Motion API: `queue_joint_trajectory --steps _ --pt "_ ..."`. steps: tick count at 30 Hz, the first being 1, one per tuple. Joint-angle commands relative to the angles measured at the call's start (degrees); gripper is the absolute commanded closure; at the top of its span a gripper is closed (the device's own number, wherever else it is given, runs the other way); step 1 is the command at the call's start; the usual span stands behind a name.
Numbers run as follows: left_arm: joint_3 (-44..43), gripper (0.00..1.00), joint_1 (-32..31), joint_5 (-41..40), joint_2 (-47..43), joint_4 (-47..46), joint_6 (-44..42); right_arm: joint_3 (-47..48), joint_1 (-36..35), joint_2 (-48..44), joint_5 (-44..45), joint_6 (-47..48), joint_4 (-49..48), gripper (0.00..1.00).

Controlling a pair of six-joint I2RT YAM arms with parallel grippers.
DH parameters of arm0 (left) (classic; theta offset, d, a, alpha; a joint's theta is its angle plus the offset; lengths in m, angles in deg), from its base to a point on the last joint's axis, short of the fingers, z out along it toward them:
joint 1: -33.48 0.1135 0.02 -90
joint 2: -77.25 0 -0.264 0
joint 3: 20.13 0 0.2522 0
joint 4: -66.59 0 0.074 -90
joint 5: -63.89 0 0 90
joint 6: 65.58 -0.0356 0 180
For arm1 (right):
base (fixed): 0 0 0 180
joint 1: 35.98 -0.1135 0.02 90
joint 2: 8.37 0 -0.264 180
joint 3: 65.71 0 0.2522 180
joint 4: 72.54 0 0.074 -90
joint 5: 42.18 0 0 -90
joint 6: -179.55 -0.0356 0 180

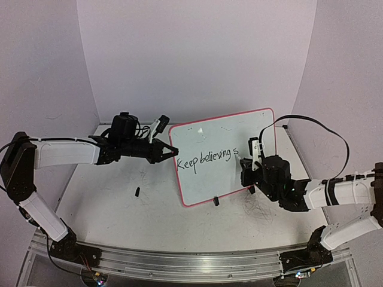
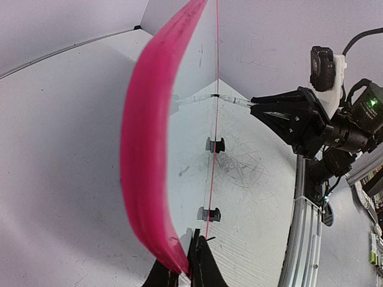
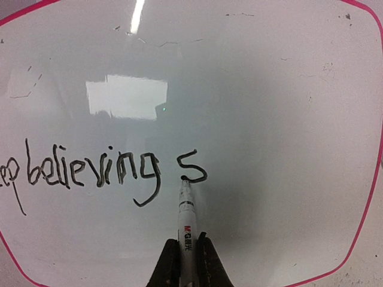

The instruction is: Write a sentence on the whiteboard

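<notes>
My whiteboard [image 3: 269,89] is glossy and smooth, throwing back bright glare, its pink rim [image 2: 140,149] looks like smooth plastic, my marker [image 3: 187,221] against the whiteboard has a shiny white plastic barrel, and the tabletop [image 1: 119,203] beside the whiteboard is matt and scuffed.

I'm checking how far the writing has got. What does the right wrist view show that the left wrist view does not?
Only the right wrist view shows the sentence, readable up to "believing s". The marker tip sits at the foot of that s, and the right gripper has its jaws shut on the marker. Only the left wrist view shows the pink rim edge-on, pinched by the left gripper, plus two black clips and the scribbled table. Both show the whiteboard and the marker tip meeting it.
</notes>
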Motion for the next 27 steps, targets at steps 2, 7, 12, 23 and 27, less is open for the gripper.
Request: queue_joint_trajectory --steps 2,7,12,23,27 --pt "0.37 1.0 -0.33 -4.61 -0.9 3.73 -6.89 -0.77 -0.07 -5.27 1.57 -0.02 -1.34 1.0" --pt "0.3 1.0 -0.32 -4.57 -0.83 3.72 -6.87 -0.4 1.58 -6.03 1.3 0.44 -0.85 1.0" --pt "0.35 1.0 -0.32 -4.6 -0.85 3.73 -6.89 1.73 2.02 -3.71 1.34 1.19 -1.53 1.0" --pt "0.36 1.0 -0.34 -4.65 -1.03 3.73 -7.04 2.94 2.73 -1.64 0.92 2.02 -2.92 1.0" --pt "0.32 1.0 -0.32 -4.69 -1.04 3.75 -7.13 2.93 2.72 -0.86 1.35 1.84 -2.83 1.0"
